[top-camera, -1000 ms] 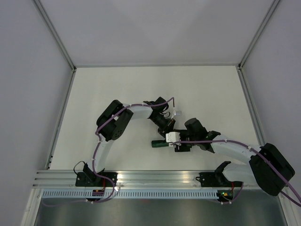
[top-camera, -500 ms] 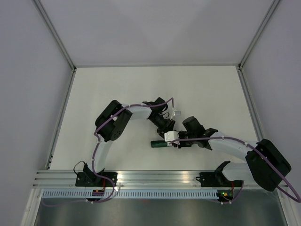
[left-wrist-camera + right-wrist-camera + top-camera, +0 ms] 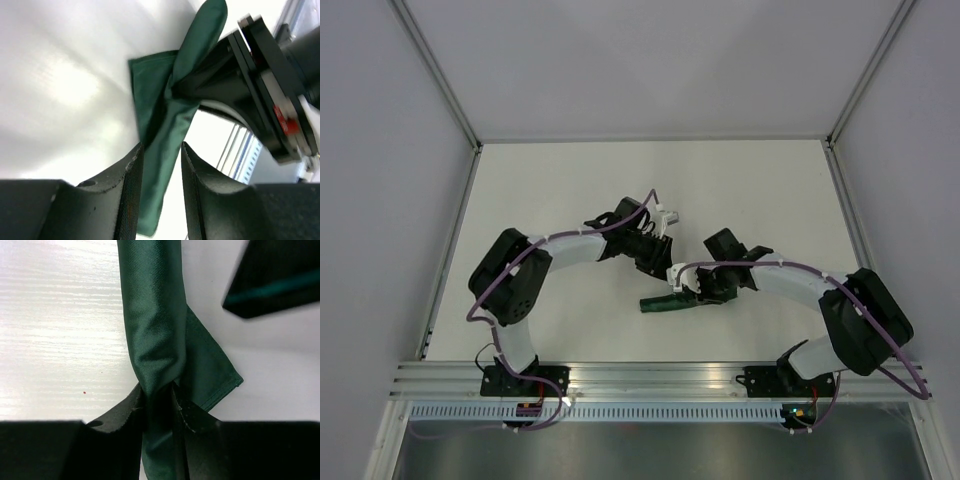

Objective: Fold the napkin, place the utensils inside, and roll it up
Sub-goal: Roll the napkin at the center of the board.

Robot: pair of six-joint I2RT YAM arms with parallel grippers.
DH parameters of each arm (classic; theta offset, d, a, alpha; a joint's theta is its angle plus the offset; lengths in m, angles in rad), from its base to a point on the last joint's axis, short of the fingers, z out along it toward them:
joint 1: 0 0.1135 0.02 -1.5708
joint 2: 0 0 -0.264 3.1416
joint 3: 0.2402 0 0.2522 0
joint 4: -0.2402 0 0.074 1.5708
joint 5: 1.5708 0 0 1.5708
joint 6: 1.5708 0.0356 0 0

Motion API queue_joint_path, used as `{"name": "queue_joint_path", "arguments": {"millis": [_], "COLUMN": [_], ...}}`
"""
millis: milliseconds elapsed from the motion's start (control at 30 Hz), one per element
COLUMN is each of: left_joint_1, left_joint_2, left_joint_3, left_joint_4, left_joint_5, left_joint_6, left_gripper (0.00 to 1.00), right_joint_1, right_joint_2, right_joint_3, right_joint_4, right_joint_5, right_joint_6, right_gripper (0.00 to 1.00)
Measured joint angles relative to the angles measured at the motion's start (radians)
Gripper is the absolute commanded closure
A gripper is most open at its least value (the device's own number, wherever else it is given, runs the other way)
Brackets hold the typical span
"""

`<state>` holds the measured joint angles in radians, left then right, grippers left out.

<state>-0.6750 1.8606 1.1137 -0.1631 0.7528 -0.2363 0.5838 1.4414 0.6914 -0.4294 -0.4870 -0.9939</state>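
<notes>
The napkin [image 3: 663,303] lies as a dark green rolled bundle on the white table, near the middle. My right gripper [image 3: 160,400] is shut on one end of the roll, and the napkin [image 3: 152,315] runs away from its fingers with a hemmed corner sticking out to the right. My left gripper [image 3: 160,175] stands open just back from the roll. The napkin [image 3: 156,105] shows in the gap between its fingers without being pinched. In the top view the left gripper [image 3: 656,260] is up and left of the roll, and the right gripper [image 3: 698,293] is at its right end. The utensils are hidden.
The white table [image 3: 570,190] has grey walls at the back and both sides. A metal rail [image 3: 650,378] with the arm bases runs along the near edge. The right gripper's black body [image 3: 260,85] fills the left wrist view's right side.
The left gripper opened, let go of the roll and drew back up-left, its elbow swinging left. The right gripper closed onto the napkin's end and shifted slightly left.
</notes>
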Motion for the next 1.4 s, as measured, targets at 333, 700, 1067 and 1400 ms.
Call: {"name": "queue_joint_path", "arguments": {"millis": [333, 700, 1067, 1400], "left_joint_1": [-0.008, -0.377, -0.625, -0.622], "left_joint_2": [-0.41, -0.587, -0.283, -0.128], "left_joint_3": [-0.396, -0.527, -0.465, -0.412], "left_joint_4": [0.353, 0.452, 0.564, 0.653], "left_joint_5": [-0.36, -0.874, -1.129, -1.173], "left_joint_6": [-0.095, 0.077, 0.508, 0.681], "left_gripper": [0.6, 0.56, 0.48, 0.39], "right_joint_1": [-0.117, -0.179, -0.195, -0.196], "right_joint_2": [0.252, 0.497, 0.571, 0.584], "right_joint_3": [0.249, 0.491, 0.563, 0.575], "right_joint_4": [-0.275, -0.549, -0.631, -0.645], "right_joint_5": [-0.169, -0.277, -0.303, -0.306], "right_joint_6": [-0.08, -0.103, -0.1, -0.095], "right_gripper": [0.69, 0.69, 0.69, 0.69]}}
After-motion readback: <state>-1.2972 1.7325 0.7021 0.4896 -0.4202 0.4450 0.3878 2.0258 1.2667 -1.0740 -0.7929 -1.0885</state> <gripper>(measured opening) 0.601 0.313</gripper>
